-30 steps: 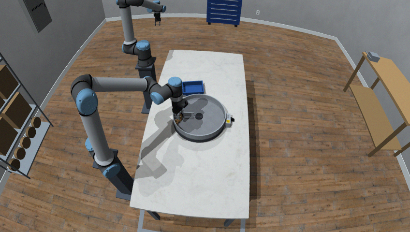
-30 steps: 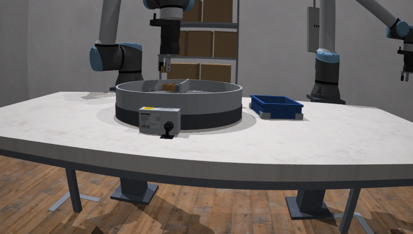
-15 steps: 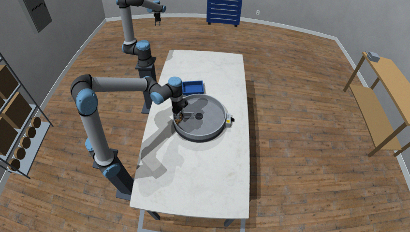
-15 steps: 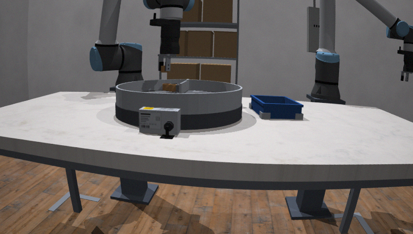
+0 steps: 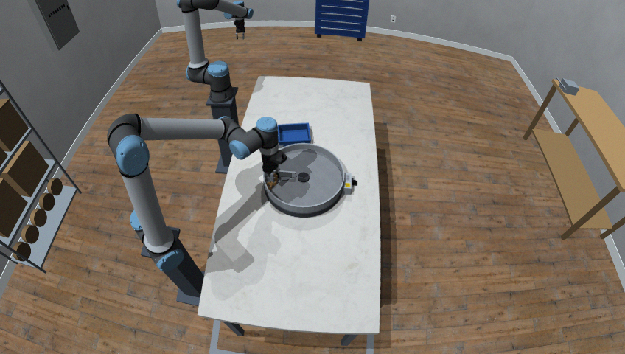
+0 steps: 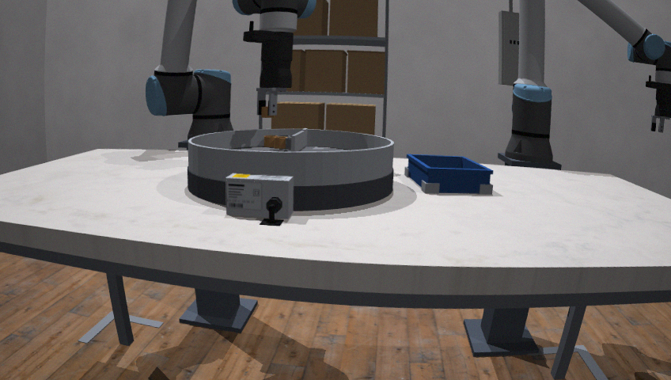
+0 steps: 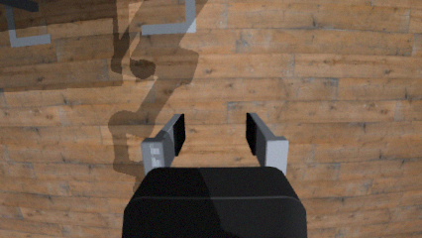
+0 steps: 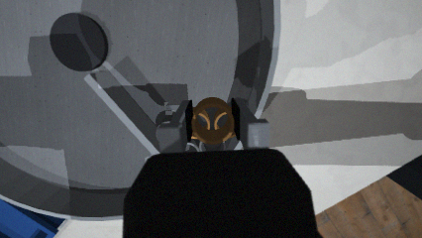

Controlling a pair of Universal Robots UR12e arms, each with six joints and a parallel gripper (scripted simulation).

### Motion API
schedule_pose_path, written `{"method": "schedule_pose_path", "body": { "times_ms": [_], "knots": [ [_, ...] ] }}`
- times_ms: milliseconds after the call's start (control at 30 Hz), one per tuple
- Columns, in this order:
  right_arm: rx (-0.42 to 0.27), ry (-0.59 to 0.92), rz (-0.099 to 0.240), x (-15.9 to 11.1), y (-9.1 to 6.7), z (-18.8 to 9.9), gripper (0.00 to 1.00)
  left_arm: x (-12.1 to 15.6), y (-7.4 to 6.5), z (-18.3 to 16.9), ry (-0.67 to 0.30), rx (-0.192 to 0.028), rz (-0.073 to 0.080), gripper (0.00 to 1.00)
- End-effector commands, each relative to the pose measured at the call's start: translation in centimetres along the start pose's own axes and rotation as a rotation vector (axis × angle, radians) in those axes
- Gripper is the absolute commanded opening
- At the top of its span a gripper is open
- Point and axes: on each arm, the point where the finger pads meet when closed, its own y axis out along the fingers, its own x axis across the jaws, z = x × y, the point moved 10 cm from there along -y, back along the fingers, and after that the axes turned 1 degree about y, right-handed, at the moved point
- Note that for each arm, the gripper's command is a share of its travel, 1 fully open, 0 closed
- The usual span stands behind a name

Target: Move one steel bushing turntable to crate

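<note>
My right gripper [image 5: 273,174] [image 6: 267,111] [image 8: 212,111] is shut on a bronze-coloured bushing [image 8: 213,102], held upright above the turntable [image 5: 304,209] [image 6: 291,162] [image 8: 276,45], near its rim. Below it, orange-brown bushings [image 6: 274,141] lie in the turntable beside a straight divider. Grey parts also show there, partly hidden by the gripper. No steel bushing is clearly seen between the fingers. The blue crate [image 5: 294,141] [image 6: 449,182] [image 8: 20,224] sits level and looks empty, within its grey corner guides [image 6: 431,188]. My left gripper [image 5: 239,36] [image 6: 657,127] [image 7: 215,126] is open and empty, over the floor.
The turntable's raised wall stands between the bushings and the crate. A round dark hub [image 5: 303,177] [image 8: 78,42] is at its centre, with the divider [image 6: 299,139] [image 8: 121,115] running outward. A grey control box [image 5: 348,184] [image 6: 259,195] stands against the turntable's outer side.
</note>
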Motion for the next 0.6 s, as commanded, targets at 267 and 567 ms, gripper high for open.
{"method": "schedule_pose_path", "body": {
  "times_ms": [267, 567],
  "knots": [
    [0.000, 0.000, 0.002, -0.7, -0.1, 0.3, 0.00, 0.0, -0.1, -0.1, 0.000, -0.002, 0.000, 1.00],
    [0.000, 0.000, 0.002, -4.8, -0.1, 2.2, 0.00, 0.0, -0.1, -0.1, 0.000, -0.002, 0.000, 1.00]
  ]
}}
